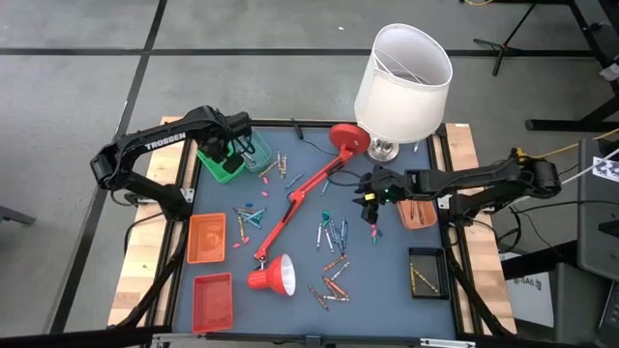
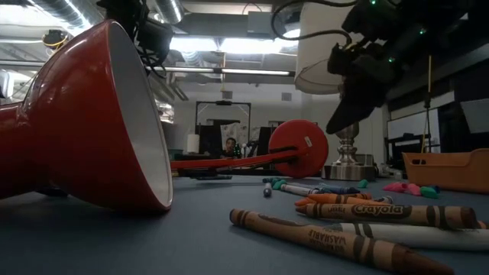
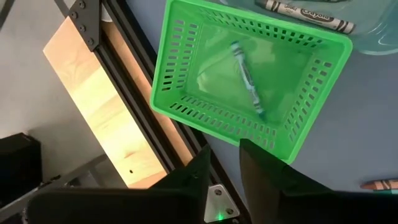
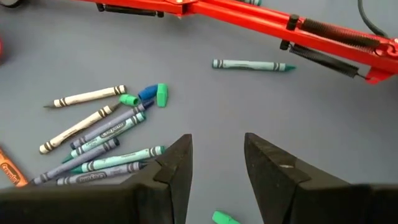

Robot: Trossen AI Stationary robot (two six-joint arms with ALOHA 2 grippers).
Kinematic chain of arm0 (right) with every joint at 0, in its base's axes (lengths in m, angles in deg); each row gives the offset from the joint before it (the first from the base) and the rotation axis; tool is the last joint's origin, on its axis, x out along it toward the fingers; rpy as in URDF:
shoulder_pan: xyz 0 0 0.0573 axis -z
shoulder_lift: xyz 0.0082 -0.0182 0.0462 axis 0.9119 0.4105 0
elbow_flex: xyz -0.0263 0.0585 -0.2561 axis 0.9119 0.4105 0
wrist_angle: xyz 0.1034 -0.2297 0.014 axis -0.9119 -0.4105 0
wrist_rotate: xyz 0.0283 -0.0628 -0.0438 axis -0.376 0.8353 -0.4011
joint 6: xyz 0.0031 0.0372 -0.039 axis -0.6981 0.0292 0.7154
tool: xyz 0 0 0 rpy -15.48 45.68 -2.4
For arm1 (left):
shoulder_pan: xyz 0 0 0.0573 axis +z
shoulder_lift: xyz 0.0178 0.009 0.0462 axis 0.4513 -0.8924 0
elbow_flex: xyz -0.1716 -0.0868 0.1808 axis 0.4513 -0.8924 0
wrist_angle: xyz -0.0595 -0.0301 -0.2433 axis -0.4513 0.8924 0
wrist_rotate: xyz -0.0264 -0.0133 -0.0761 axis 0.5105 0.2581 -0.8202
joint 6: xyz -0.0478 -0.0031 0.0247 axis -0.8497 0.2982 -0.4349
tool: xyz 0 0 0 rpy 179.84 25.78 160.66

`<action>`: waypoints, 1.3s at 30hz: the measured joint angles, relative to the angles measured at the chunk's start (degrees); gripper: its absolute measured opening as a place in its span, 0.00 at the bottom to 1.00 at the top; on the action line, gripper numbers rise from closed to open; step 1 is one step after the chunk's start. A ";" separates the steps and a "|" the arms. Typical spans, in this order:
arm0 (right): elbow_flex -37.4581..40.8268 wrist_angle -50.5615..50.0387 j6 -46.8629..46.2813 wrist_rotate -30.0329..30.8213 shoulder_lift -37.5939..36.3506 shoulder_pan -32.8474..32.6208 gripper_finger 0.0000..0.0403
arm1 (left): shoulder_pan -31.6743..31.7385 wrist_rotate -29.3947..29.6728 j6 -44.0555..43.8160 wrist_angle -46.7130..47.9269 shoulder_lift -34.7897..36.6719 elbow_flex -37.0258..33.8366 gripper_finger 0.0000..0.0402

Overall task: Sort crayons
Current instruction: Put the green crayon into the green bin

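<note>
with its fingers apart and empty, the right gripper [image 4: 216,163] risks snagging the red lamp arm [image 4: 261,22] while reaching for the teal crayon [image 4: 252,65], and the left gripper [image 3: 225,168], fingers slightly apart over the green basket [image 3: 186,106], is opening, having just let a crayon go into it.

Crayons [image 1: 334,235] — thin short paper-wrapped sticks, most lying flat, scattered on blue-grey mat. Teal, blue and white ones clustered mid-table; orange and brown ones [image 2: 359,229] nearer front edge. One green crayon [image 3: 247,79] lies flat inside green basket [image 3: 186,106]; lone teal crayon [image 4: 252,65] just beside red lamp arm [image 4: 261,25] — not touching.
</note>
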 joint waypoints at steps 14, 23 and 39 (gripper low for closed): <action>0.00 4.23 1.29 0.00 1.26 0.00 0.35 | -0.07 -0.64 -0.46 -5.98 0.00 0.00 0.24; 0.00 4.24 1.29 0.00 1.26 0.00 0.35 | -0.29 -4.20 -0.50 -15.91 0.00 0.00 0.21; 0.00 4.22 1.29 0.00 1.26 0.00 0.35 | -10.35 -6.75 -0.48 -36.84 -0.07 0.00 0.18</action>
